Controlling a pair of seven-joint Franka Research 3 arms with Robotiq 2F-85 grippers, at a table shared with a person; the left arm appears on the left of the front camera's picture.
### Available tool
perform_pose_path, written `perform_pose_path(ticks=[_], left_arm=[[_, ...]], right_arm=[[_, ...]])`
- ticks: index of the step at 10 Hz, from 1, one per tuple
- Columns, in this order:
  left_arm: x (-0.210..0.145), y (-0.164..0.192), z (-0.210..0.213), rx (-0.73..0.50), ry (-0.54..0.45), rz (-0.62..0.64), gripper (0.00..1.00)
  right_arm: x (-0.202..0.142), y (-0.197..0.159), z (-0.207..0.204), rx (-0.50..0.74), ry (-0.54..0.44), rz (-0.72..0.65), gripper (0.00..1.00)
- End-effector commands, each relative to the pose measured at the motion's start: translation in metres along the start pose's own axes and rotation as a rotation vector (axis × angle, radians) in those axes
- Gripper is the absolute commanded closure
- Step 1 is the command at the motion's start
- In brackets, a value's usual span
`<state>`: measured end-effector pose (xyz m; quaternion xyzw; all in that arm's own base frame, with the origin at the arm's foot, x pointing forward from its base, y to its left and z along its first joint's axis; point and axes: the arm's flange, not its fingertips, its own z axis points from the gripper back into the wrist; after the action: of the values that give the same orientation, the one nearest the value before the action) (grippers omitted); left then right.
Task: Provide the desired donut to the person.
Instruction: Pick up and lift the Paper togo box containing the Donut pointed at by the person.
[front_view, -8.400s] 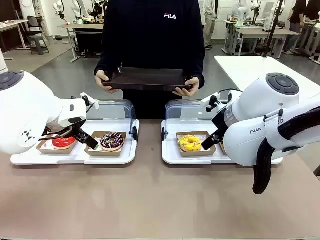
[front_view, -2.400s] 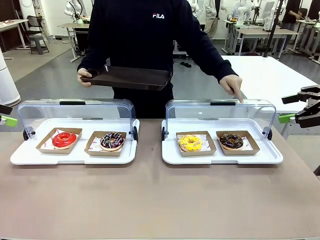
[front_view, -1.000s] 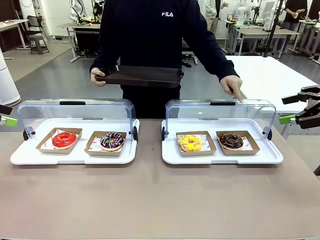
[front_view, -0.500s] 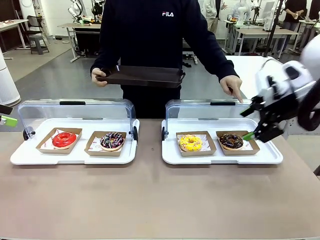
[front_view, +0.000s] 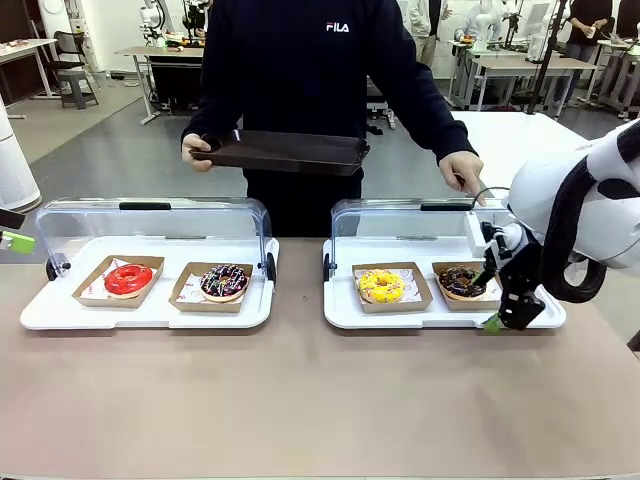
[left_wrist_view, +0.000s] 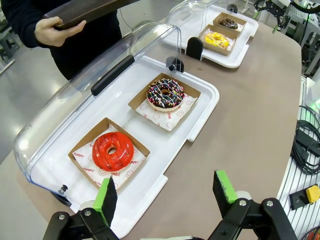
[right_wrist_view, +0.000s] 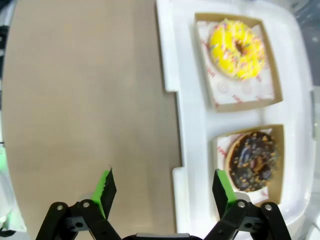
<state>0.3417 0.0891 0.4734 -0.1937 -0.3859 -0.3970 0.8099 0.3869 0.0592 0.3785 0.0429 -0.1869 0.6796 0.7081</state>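
White FILA lettering (front_view: 338, 27) is showing on the person's (front_view: 300, 90) chest; right tool (front_view: 489, 299) is hanging open, tilted beside the dark donut (front_view: 462, 281); left tool (left_wrist_view: 165, 189) is gaping.

Brown table (front_view: 300, 400), left white tray (front_view: 150, 318), red donut (front_view: 128, 279), right white tray (front_view: 430, 318), yellow donut (front_view: 381, 286)

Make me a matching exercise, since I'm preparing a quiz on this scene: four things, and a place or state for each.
Things:
1. red donut
2. yellow donut
3. black tray
4. right gripper

Places or states:
A. open
B. in the left case
C. in the person's hand
D. in the right case

Pairs: 1-B, 2-D, 3-C, 4-A.
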Motion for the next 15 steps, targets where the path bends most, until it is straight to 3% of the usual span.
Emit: perform_pose_path(ticks=[1, 4, 6, 10, 15], left_arm=[[-0.002, 0.003, 0.0, -0.004, -0.018, -0.007, 0.0], [-0.002, 0.003, 0.0, -0.004, -0.018, -0.007, 0.0], [-0.002, 0.003, 0.0, -0.004, -0.018, -0.007, 0.0], [-0.002, 0.003, 0.0, -0.004, -0.018, -0.007, 0.0], [-0.002, 0.003, 0.0, -0.004, -0.018, -0.007, 0.0]], right_arm=[[-0.023, 0.015, 0.013, 0.023, -0.004, -0.016, 0.0], [-0.045, -0.005, 0.013, 0.001, 0.033, -0.013, 0.0], [-0.044, -0.027, -0.002, -0.061, 0.078, -0.034, 0.0], [-0.049, -0.053, -0.019, -0.074, 0.128, -0.019, 0.0], [-0.059, -0.071, -0.022, -0.066, 0.131, -0.007, 0.0]])
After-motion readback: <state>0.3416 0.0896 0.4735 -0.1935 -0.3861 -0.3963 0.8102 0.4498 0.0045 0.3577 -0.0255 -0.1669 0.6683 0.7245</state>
